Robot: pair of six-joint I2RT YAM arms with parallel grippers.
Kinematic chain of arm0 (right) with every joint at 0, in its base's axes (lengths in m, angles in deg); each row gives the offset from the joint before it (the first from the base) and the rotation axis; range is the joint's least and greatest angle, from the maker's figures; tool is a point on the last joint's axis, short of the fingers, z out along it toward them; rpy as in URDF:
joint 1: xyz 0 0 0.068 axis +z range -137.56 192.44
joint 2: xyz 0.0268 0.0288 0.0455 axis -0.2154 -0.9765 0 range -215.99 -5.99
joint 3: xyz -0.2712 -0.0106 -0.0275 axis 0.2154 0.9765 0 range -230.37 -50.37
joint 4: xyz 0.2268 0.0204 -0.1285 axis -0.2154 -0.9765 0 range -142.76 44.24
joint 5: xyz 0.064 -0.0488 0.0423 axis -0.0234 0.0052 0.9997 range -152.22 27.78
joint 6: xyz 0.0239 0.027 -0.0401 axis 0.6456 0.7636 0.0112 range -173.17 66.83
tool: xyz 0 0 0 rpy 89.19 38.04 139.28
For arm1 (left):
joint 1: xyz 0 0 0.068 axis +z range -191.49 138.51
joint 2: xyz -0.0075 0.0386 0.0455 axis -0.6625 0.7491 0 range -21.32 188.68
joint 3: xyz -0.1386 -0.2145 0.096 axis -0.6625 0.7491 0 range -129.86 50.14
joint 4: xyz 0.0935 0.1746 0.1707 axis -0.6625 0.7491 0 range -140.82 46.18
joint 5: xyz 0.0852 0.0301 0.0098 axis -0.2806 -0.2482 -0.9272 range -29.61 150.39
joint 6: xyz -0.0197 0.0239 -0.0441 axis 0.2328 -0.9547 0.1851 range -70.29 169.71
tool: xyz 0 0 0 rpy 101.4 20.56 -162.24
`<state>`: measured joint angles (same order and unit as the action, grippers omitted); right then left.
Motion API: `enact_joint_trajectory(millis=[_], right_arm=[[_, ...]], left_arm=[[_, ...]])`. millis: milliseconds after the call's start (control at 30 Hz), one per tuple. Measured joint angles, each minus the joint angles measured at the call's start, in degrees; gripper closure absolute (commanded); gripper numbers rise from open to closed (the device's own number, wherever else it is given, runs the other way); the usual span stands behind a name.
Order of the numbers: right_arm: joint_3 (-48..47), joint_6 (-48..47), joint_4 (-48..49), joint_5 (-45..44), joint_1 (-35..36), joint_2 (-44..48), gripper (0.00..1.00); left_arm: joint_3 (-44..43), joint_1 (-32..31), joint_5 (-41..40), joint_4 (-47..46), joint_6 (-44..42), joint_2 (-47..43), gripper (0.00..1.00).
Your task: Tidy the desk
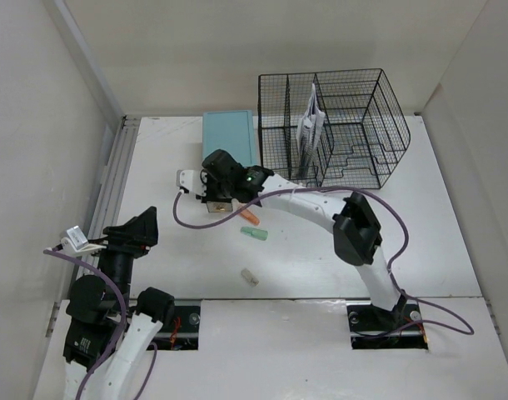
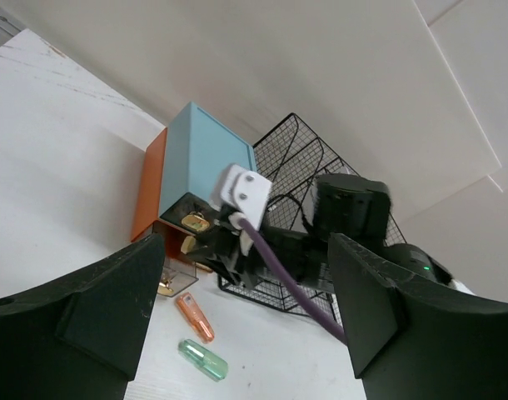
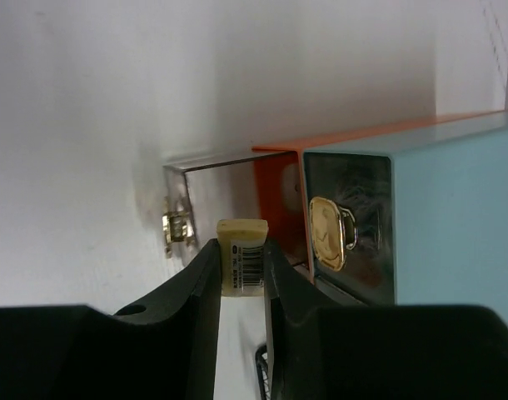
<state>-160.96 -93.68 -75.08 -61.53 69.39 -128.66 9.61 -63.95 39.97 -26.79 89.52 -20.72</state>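
Observation:
The white desk [image 1: 337, 250] holds a teal-topped drawer box [image 1: 230, 137] with orange sides. In the right wrist view its clear lower drawer [image 3: 206, 179] is pulled out, and a gold handle [image 3: 177, 227] shows on the drawer's front. My right gripper [image 3: 241, 260] is shut on a small cream block with a barcode label [image 3: 242, 246], held just over that open drawer. From above, this gripper [image 1: 216, 198] sits at the box's front. My left gripper [image 1: 141, 229] hovers open and holds nothing at the desk's left side, facing the box [image 2: 200, 158].
An orange capsule-shaped marker [image 1: 251, 217] and a green one [image 1: 255, 235] lie in front of the drawer box. A second small cream block [image 1: 249, 276] lies nearer the arms. A black wire-mesh rack [image 1: 333, 125] with papers stands at the back right. A grey rail [image 1: 112, 179] runs along the left edge.

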Motion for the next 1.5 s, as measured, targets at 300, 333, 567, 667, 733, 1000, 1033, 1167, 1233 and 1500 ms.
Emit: enact_joint_trajectory(millis=[300,333,567,667,733,1000,1033,1167,1233,1500], right_arm=[[-6.71,4.24,-1.9,-2.43,-1.92,-10.03,0.59],[-6.69,4.59,-2.14,-2.45,-2.05,-10.05,0.51],[-3.87,6.73,-0.66,-2.54,-2.45,-7.08,0.51],[-1.36,7.13,-0.15,-2.56,-2.45,-3.5,0.5],[-0.24,7.56,-0.28,-2.25,-2.45,-0.59,0.26],[13.55,21.92,0.09,0.44,-1.42,15.56,0.06],[15.26,24.96,-0.24,-1.11,-0.74,16.57,0.09],[19.19,34.38,-2.73,-4.02,2.89,16.74,0.18],[21.24,38.25,-4.13,-3.5,4.57,16.74,0.24],[26.12,45.4,-6.88,-3.26,11.1,16.76,0.5]], left_arm=[[0.0,0.0,0.02,0.0,0.0,0.0,0.22],[0.02,0.0,0.02,0.0,0.0,0.0,0.22],[0.33,0.0,0.02,0.0,0.0,0.0,0.22],[0.39,0.0,0.02,0.0,0.0,0.0,0.22],[0.42,0.0,0.02,0.0,0.0,0.0,0.22],[0.42,0.0,0.02,-0.13,0.0,0.0,0.2],[0.42,0.0,0.02,-0.17,0.0,0.0,0.2],[0.42,0.0,0.02,-0.2,-0.02,0.0,0.2],[0.42,0.0,0.02,-0.2,0.0,0.0,0.2],[0.68,0.0,0.09,-0.59,0.0,0.0,0.22]])
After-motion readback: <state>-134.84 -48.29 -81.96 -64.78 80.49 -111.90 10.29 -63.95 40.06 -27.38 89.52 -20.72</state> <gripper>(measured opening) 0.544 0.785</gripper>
